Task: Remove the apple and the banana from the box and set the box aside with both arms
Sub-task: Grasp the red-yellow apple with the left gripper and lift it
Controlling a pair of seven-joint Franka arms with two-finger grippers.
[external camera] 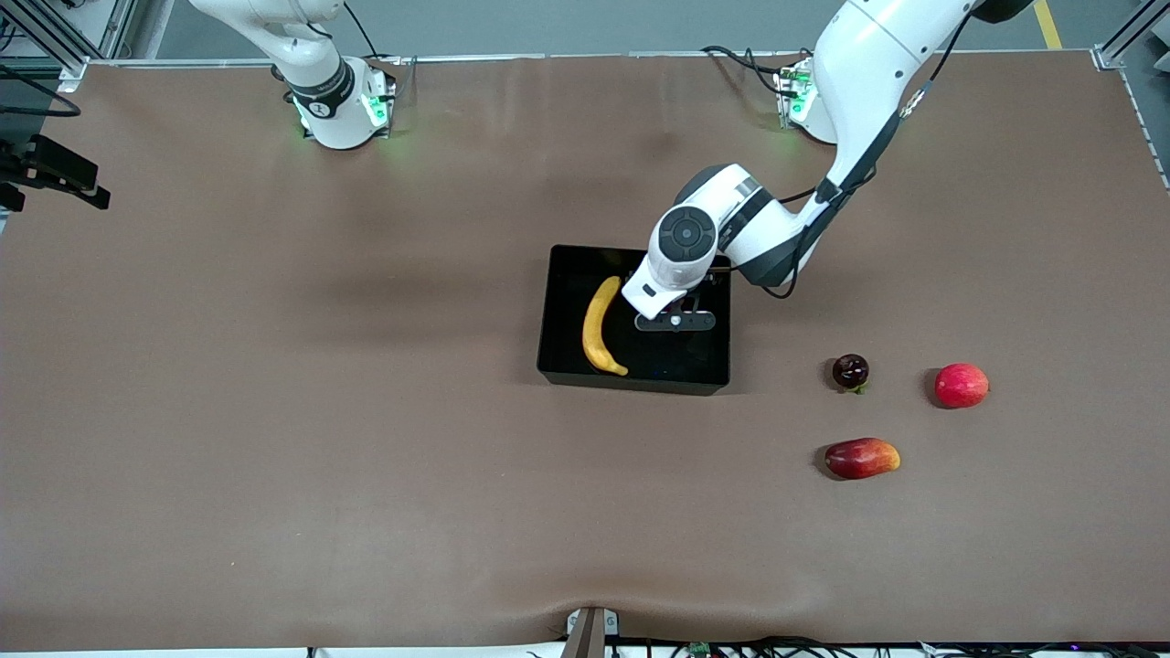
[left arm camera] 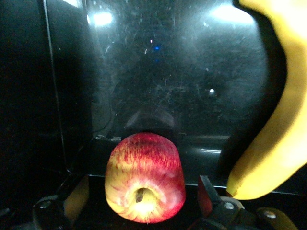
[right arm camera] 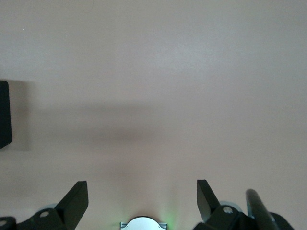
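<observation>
My left gripper (left arm camera: 139,203) down inside the box (external camera: 559,315), jaws spread wide either side of the apple (left arm camera: 145,178), nothing gripped yet. Banana (external camera: 599,324) lies just beside; close squarely, lift straight, avoid nudging it. Right gripper (right arm camera: 142,199) waits released over bare table

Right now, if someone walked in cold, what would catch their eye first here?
The left gripper reaches down into the box, open fingers either side of the apple, with the banana lying beside it. Three loose fruits sit toward the left arm's end of the table. The right gripper waits open over bare table.
</observation>
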